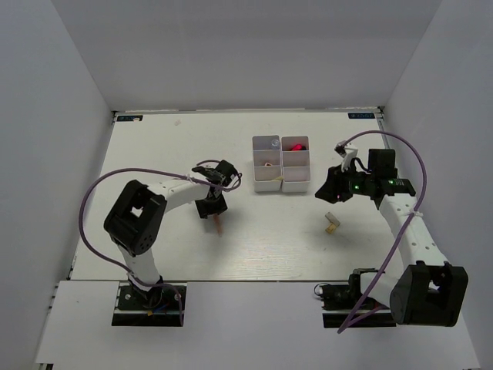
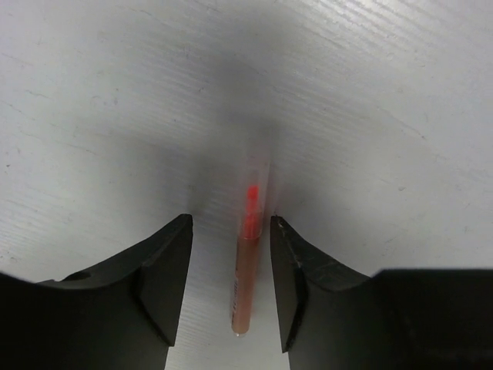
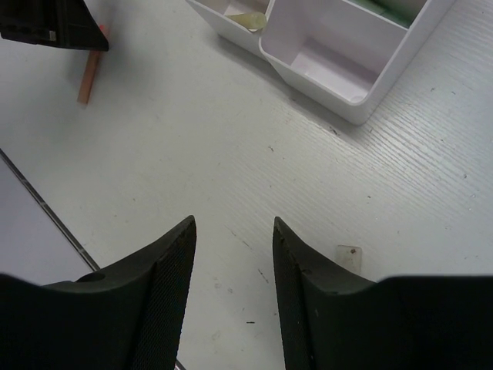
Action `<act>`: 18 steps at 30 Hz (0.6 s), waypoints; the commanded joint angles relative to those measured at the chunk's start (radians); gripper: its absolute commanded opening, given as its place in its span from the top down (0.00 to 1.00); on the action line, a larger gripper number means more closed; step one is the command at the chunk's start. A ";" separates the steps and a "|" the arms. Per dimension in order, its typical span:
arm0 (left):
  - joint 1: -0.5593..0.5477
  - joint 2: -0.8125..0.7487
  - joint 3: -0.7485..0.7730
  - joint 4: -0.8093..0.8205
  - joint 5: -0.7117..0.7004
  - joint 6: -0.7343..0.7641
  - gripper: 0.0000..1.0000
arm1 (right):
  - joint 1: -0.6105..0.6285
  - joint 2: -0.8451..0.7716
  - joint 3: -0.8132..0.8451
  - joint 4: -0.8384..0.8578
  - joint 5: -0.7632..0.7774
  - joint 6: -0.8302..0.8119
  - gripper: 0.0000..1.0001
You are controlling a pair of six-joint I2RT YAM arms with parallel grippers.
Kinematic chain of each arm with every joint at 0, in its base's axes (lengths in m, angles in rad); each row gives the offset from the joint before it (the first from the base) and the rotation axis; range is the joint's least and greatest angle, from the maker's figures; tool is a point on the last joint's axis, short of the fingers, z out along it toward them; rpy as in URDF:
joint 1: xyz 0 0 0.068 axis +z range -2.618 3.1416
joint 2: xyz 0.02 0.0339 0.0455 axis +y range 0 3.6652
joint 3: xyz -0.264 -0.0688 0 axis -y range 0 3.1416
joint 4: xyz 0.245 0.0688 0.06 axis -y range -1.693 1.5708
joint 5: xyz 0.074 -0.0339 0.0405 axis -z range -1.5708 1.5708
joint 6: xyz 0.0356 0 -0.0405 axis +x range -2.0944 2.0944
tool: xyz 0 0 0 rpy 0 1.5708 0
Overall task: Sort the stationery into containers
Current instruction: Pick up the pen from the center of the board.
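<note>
1. The organiser (image 1: 281,163) is the landmark. It stands on the white tabletop (image 1: 154,139), about midway between the two arms. Pale walls close in three sides, and purple cables (image 1: 422,173) loop above each arm.
2. Left of the organiser and nearer the arm bases, the left gripper (image 1: 212,206) points down at the tabletop. Its fingers are spread. The thin orange stick (image 2: 248,254) lies flat between them, closer to one finger, and neither finger plainly touches it.
3. Just right of the organiser's near-right corner is the right gripper (image 1: 333,191). It is partly open, with only bare tabletop between its fingers (image 3: 166,277). Nothing lies between this gripper and the organiser's wall.
4. The beige block (image 1: 332,223) lies right of the organiser and nearer the bases, well apart from the stick. In the right wrist view one finger hides part of it.
5. The tabletop is matt white with a fine wood-like grain and a few small specks. The stick is slim and straight, tan along one half, with a bright red-pink core showing through the other half. The fingers of both grippers are black and matt and taper to blunt tips. The block is small and longish.
6. The organiser is glossy white plastic with thin walls and rounded corners. It has square open-top compartments in two columns of three.
7. The far-right compartment holds something red-pink (image 1: 293,146). The middle-left one holds a small tan item (image 1: 266,163). The near-right compartment (image 3: 323,54) is bare inside. A green edge (image 3: 385,8) shows in the one behind it.
</note>
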 commanded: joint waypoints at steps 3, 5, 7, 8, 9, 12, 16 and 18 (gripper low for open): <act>0.009 0.034 0.032 0.002 0.020 0.004 0.48 | -0.044 -0.016 0.003 0.008 -0.052 0.005 0.52; 0.011 0.047 0.026 -0.001 0.016 0.005 0.54 | -0.049 -0.020 0.003 0.013 -0.056 0.005 0.52; 0.012 0.059 0.020 -0.012 0.022 0.009 0.64 | -0.061 -0.025 0.003 0.016 -0.067 0.007 0.52; 0.014 0.061 0.015 -0.012 0.020 0.009 0.67 | -0.061 -0.020 0.003 0.013 -0.070 0.009 0.52; 0.012 0.061 -0.003 -0.007 0.023 0.009 0.73 | -0.067 -0.026 0.002 0.013 -0.075 0.009 0.52; 0.012 0.059 -0.031 0.022 0.039 0.004 0.80 | -0.075 -0.026 0.005 0.011 -0.087 0.012 0.52; 0.012 0.042 -0.127 0.109 0.075 0.013 0.88 | -0.089 -0.026 0.005 0.007 -0.110 0.015 0.52; 0.015 0.035 -0.141 0.135 0.097 0.025 0.92 | -0.095 -0.026 0.005 0.008 -0.116 0.015 0.52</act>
